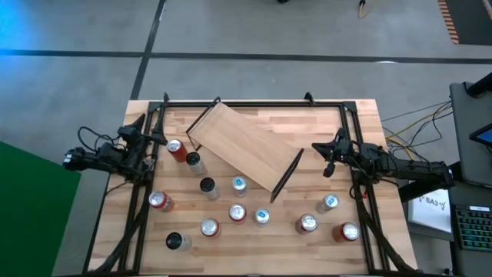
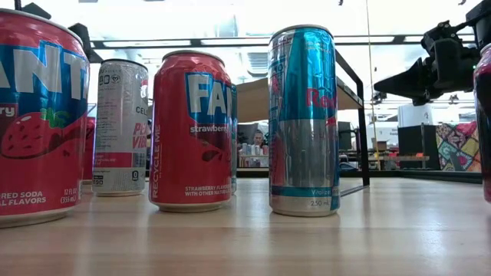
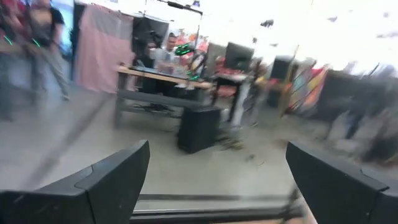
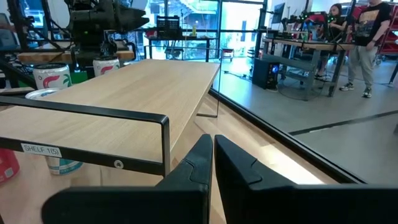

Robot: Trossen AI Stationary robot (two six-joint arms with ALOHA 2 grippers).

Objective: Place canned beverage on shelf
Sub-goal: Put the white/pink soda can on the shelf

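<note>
On table, strawberry Fanta can (image 2: 192,130) beside Red Bull can (image 2: 304,123).

Both arms are black, jointed and cabled, each gripper (image 4: 211,163) ending in two matte black angular fingers (image 3: 115,177).

the left arm reaches in from nine o'clock, its left gripper (image 1: 160,141) raised with fingers (image 3: 115,174) spread wide, holding nothing. the right arm comes in from three o'clock, its right gripper (image 1: 317,148) pointing toward nine o'clock, fingers (image 4: 193,163) pressed together, empty.
</note>
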